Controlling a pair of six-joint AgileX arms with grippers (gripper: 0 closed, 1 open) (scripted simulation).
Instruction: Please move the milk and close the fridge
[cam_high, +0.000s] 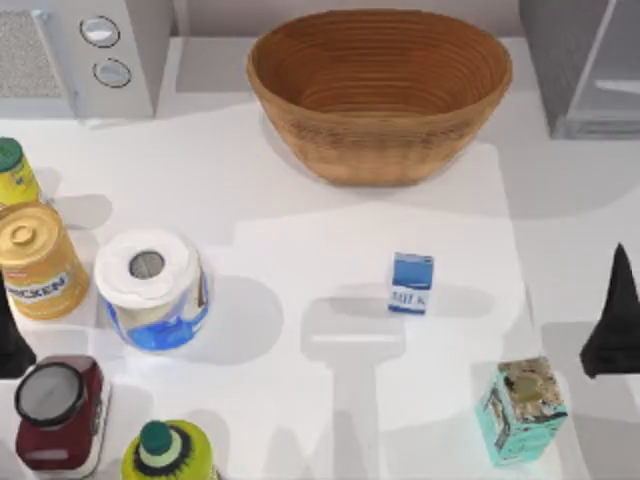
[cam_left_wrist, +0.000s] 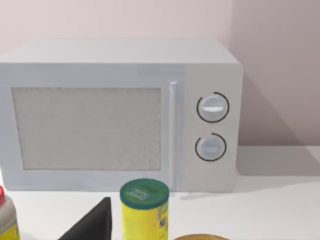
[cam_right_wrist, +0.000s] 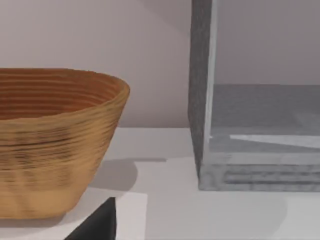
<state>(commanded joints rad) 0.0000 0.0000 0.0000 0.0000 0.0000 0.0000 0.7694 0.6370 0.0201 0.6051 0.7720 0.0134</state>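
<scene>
While the milk (cam_high: 411, 283) stands upright mid-worktop, our right pincer (cam_high: 612, 325), fingers' state untellable, sits nearer, the carton at its nine o'clock; the left arm parks at the left edge.

Milk (cam_high: 411, 283): "MILK" (white band). Yellow can (cam_high: 38, 262): "…CKEN".

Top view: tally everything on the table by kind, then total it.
Appliances: 2, microwave, fridge
Baskets: 1
Cartons: 2, milk, teal carton
Paper rolls: 1
Jars, bottles and cans: 4
Total: 10
</scene>
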